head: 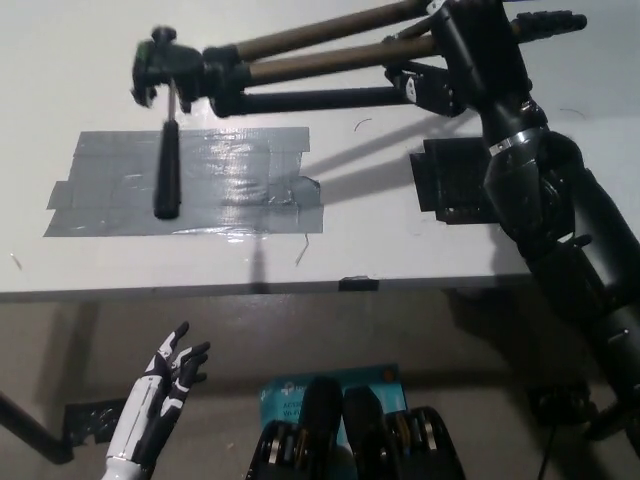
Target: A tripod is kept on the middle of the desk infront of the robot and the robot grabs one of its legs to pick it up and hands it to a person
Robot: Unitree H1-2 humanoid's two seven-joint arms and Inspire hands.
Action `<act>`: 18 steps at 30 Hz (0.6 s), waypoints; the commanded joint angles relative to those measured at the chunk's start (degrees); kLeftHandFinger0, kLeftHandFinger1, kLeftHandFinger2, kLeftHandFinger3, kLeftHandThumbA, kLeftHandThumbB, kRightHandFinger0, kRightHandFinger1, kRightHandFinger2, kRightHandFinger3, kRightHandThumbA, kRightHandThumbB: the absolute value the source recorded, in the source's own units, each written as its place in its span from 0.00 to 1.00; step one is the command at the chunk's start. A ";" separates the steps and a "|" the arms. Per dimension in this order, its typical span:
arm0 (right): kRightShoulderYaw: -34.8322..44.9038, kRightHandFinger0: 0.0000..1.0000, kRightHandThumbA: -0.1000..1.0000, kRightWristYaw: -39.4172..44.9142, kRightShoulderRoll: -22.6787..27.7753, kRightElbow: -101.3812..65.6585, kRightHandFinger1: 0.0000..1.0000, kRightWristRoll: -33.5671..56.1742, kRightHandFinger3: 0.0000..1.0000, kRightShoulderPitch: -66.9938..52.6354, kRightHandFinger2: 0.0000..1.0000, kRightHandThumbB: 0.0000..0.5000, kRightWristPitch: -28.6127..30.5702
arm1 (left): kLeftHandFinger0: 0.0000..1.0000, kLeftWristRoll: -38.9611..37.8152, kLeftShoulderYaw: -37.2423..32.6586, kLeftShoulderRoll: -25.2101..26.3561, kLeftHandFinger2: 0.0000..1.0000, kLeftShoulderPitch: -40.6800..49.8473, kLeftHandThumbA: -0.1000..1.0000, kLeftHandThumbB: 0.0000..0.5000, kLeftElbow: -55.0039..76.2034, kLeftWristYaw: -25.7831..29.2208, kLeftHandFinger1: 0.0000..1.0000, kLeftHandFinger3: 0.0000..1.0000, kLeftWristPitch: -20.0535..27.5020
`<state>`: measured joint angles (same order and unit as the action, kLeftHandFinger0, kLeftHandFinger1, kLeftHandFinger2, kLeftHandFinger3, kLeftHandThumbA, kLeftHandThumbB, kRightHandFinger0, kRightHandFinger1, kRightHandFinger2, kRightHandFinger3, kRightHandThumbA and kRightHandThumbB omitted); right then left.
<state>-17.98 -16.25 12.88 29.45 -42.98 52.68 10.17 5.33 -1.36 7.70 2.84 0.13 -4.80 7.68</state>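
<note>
A tripod (300, 62) with bronze legs and a black head hangs in the air above the white desk (380, 250), lying roughly level. Its head and long handle (167, 150) are at the picture's upper left, the handle dangling down. My black right hand (478, 50) is shut on the tripod's legs near their far end, at the top right. The leg tips (550, 22) stick out past the hand. My white left hand (165, 385) rests low at the lower left, below the desk edge, fingers apart and holding nothing.
A patch of grey tape (180, 185) covers the desk's left middle. A black square shape (455, 180) lies on the desk under my right forearm. The desk's front edge runs across the picture's middle.
</note>
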 commanded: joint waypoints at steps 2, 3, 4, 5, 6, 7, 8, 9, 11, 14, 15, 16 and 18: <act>1.00 0.02 0.00 -3.58 0.73 2.71 0.50 -0.05 0.83 4.97 0.88 0.41 2.21 | 0.81 0.42 -0.51 0.29 0.81 0.33 0.93 0.00 1.36 -0.14 0.84 0.95 0.24; 0.87 0.02 0.00 -3.15 0.68 3.41 0.51 -0.16 0.85 5.22 0.90 0.40 2.04 | 0.80 0.81 -0.55 0.25 0.81 0.36 0.93 0.00 1.42 0.06 0.83 0.95 0.43; 0.74 0.03 0.00 -2.75 0.55 3.76 0.53 -0.17 0.87 5.09 0.92 0.39 1.80 | 0.80 1.04 -0.61 0.21 0.80 0.63 0.93 0.00 1.39 0.19 0.83 0.94 0.61; 0.61 0.04 0.00 -2.60 0.43 4.05 0.55 -0.32 0.88 4.73 0.93 0.39 1.53 | 0.79 1.25 -0.76 0.16 0.79 1.19 0.93 0.00 1.47 0.25 0.82 0.93 0.88; 0.58 0.05 0.00 -2.71 0.39 4.48 0.55 -0.40 0.88 4.73 0.93 0.39 1.52 | 0.79 1.42 -0.84 0.09 0.79 1.30 0.93 0.00 1.40 0.33 0.82 0.93 1.12; 0.61 0.05 0.00 -3.00 0.30 5.44 0.55 -0.25 0.89 5.08 0.93 0.39 1.83 | 0.79 1.21 -0.84 0.11 0.79 0.97 0.93 0.00 1.05 0.24 0.82 0.93 1.38; 0.56 0.04 0.00 -3.36 0.17 6.07 0.54 -0.32 0.88 5.28 0.93 0.40 1.91 | 0.78 1.08 -0.80 0.09 0.78 0.87 0.92 0.00 0.92 0.23 0.81 0.92 1.52; 0.46 0.04 0.00 -3.95 -0.11 7.13 0.54 -0.53 0.88 5.42 0.93 0.41 1.80 | 0.78 0.88 -0.82 -0.02 0.78 1.04 0.92 0.00 0.88 0.24 0.81 0.92 1.62; 0.37 0.04 0.00 -4.85 -0.33 9.75 0.54 -0.60 0.88 6.82 0.93 0.41 2.22 | 0.76 0.70 -0.71 0.03 0.78 -0.04 0.90 0.00 0.40 0.25 0.80 0.92 1.63; 0.34 0.03 0.00 -5.38 -0.69 11.01 0.56 -0.42 0.92 6.88 0.95 0.38 2.60 | 0.77 0.52 -0.79 0.08 0.78 0.41 0.90 0.00 0.69 0.05 0.80 0.92 1.32; 0.32 0.04 0.00 -5.49 -0.76 11.89 0.57 -0.33 0.92 7.41 0.95 0.37 2.80 | 0.77 0.84 -0.81 0.13 0.78 -0.19 0.90 0.00 0.38 0.19 0.80 0.92 1.50; 0.28 0.05 0.00 -5.46 -0.83 11.97 0.58 -0.45 0.92 7.41 0.95 0.37 2.48 | 0.77 0.97 -0.83 0.18 0.77 -0.23 0.91 0.00 0.39 0.21 0.80 0.92 1.33; 0.21 0.04 0.00 -5.85 -0.90 12.30 0.57 -0.55 0.93 7.20 0.94 0.36 2.57 | 0.77 0.63 -0.92 0.11 0.77 0.05 0.91 0.00 0.16 0.04 0.80 0.93 1.61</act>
<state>-18.35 -16.84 12.07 42.57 -43.77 53.84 10.51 5.95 -2.01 7.58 2.94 -0.08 -4.77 7.68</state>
